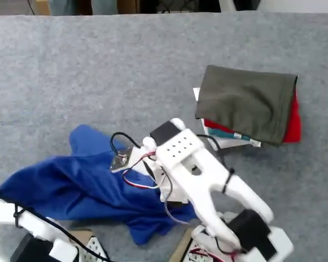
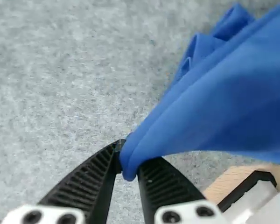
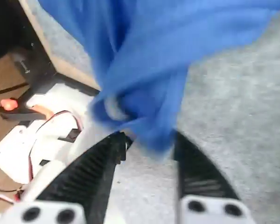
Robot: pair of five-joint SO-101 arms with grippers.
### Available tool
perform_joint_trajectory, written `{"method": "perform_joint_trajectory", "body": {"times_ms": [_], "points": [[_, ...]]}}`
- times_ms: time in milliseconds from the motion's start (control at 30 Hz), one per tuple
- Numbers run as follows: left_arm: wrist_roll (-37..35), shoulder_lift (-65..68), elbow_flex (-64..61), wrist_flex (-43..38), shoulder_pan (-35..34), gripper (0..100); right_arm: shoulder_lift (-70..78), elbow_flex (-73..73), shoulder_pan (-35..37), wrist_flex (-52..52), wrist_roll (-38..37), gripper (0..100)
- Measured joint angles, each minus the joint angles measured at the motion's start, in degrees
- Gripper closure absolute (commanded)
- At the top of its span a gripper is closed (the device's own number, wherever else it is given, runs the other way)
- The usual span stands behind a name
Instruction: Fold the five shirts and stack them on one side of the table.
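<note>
High view: you have the blue shirt point(image 1: 71, 185) lying unfolded and rumpled on the near left of the table point(image 1: 98, 71). The stack point(image 1: 251, 109) of folded shirts sits well apart on the right, topped in olive with a red shirt point(image 1: 293, 125) and lighter layers under it. I judge the right to be your chosen stacking side, which would explain the bare ground between. The right arm point(image 1: 197, 169) leans over the blue shirt's right edge and the left arm point(image 1: 22, 218) lies low at the near left corner. The two thus bracket the garment from either end, which suits spreading it flat. Left wrist view: your left end effector point(image 2: 128, 170) is clamped on a rolled edge of the blue cloth, with grey table surface beside it. The hold is at the very tips, so I judge it liable to slip under a hard pull. Right wrist view: your right end effector point(image 3: 147, 149) stands with its jaws apart and a bunch of blue cloth hanging into the gap, not pinched. In my judgement the stack holds about four shirts and this last one is at the spreading step. Close the right side on the cloth before you draw it taut.
</note>
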State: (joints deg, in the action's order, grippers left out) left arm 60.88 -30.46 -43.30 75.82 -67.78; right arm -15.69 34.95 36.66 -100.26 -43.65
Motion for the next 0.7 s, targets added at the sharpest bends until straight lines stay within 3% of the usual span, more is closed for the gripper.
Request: {"method": "perform_joint_trajectory", "body": {"times_ms": [300,533,700], "points": [[1.49,0.00,-0.09,0.00,0.00,97,-4.04,-16.35,0.00,0.97,0.53,73.7],[1.49,0.00,-0.09,0.00,-0.09,97,12.04,-26.81,3.25,19.78,19.43,73.7],[1.93,0.00,0.70,0.00,-5.10,97,29.01,-31.38,4.66,34.64,32.26,73.7]]}}
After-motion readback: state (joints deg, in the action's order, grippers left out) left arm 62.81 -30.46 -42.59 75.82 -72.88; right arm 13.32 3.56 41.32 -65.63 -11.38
